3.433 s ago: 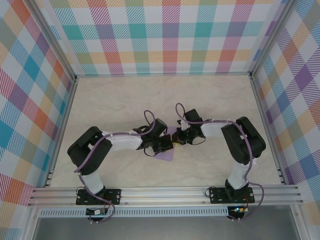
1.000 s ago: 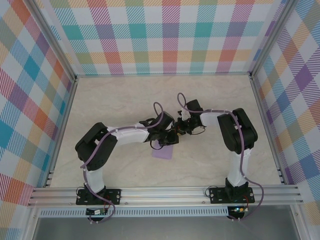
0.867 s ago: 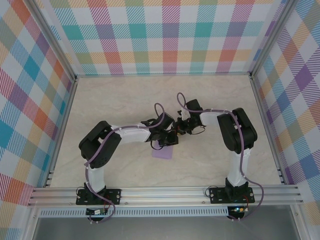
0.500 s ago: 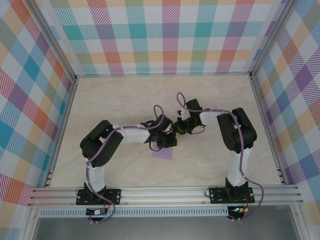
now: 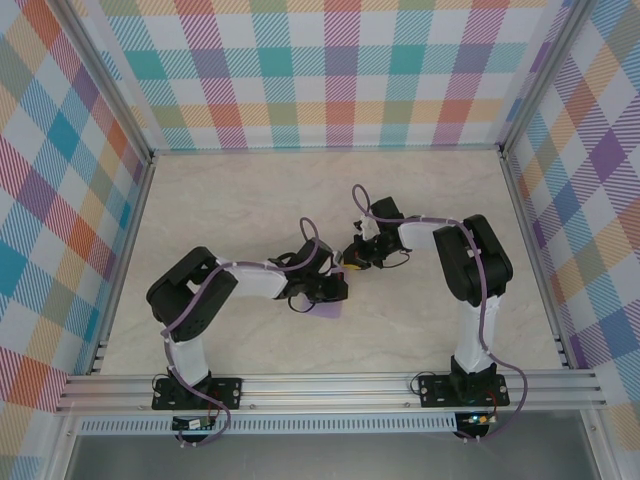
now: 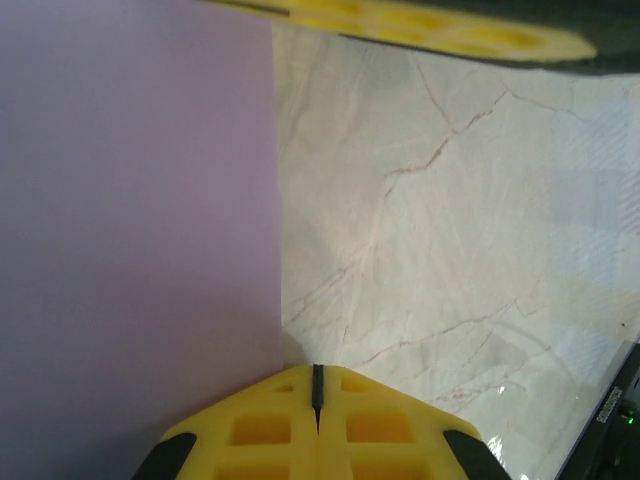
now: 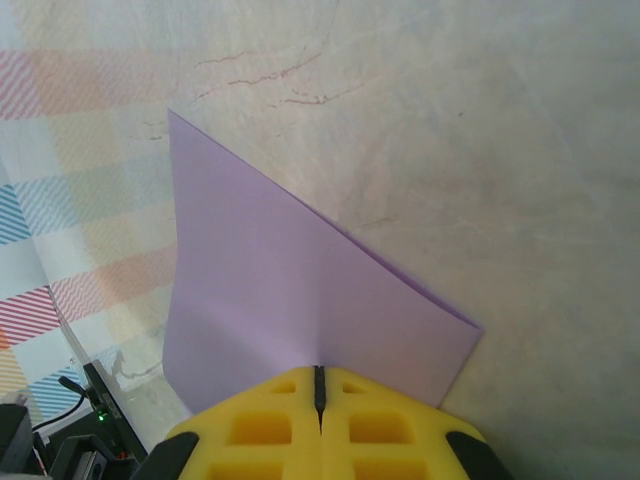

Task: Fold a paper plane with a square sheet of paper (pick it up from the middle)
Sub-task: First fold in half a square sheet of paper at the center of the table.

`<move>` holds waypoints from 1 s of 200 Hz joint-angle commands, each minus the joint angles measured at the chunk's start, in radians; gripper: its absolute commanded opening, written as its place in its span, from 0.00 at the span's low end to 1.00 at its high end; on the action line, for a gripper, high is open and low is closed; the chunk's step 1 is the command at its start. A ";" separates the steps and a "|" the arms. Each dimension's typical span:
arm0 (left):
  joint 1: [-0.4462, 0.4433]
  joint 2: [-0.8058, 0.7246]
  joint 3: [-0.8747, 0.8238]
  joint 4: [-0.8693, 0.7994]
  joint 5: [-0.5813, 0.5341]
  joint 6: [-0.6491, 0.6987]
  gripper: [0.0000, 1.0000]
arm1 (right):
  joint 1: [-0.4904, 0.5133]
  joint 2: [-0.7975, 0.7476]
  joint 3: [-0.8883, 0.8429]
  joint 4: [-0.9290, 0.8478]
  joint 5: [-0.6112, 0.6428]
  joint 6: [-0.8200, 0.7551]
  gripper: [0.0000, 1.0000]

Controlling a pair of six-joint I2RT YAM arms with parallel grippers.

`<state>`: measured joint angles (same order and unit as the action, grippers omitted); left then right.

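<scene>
Clearly the left end effector (image 5: 324, 290), closed, sits nearer, over the lavender sheet of paper's (image 5: 333, 310) far edge; the right end effector (image 5: 354, 261) hovers far-right, grip unclear.

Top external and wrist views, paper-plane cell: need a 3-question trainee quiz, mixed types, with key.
1. True or false: the sheet of paper is green.
2. In the top view, the sheet lies: A) partly hidden beneath the left gripper; B) against the back wall; C) on the front rail.
3. Fill in: in its wrist view, the left gripper's yellow fingers stand ___.
Key: 1 false (lavender); 2 A; 3 together.
</scene>
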<state>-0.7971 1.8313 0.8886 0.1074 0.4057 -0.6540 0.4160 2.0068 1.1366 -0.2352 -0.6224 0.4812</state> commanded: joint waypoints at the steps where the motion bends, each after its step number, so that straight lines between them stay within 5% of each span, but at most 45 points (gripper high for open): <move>1: -0.026 -0.034 -0.055 -0.094 0.048 0.038 0.00 | -0.002 0.038 0.010 -0.033 0.046 -0.023 0.00; 139: -0.090 -0.208 -0.131 -0.137 0.037 0.010 0.00 | -0.003 0.021 0.030 -0.063 0.043 -0.030 0.00; 172: -0.044 -0.271 -0.038 -0.241 -0.002 0.018 0.21 | 0.000 -0.058 0.077 -0.114 0.046 -0.029 0.02; 200: 0.064 -0.329 -0.012 -0.356 -0.076 -0.003 0.39 | 0.027 -0.165 0.099 -0.181 0.126 -0.020 0.16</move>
<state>-0.8219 1.5677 0.8429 -0.1043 0.4103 -0.6453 0.4206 1.9717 1.1877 -0.3370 -0.5640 0.4763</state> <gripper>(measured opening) 0.327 0.106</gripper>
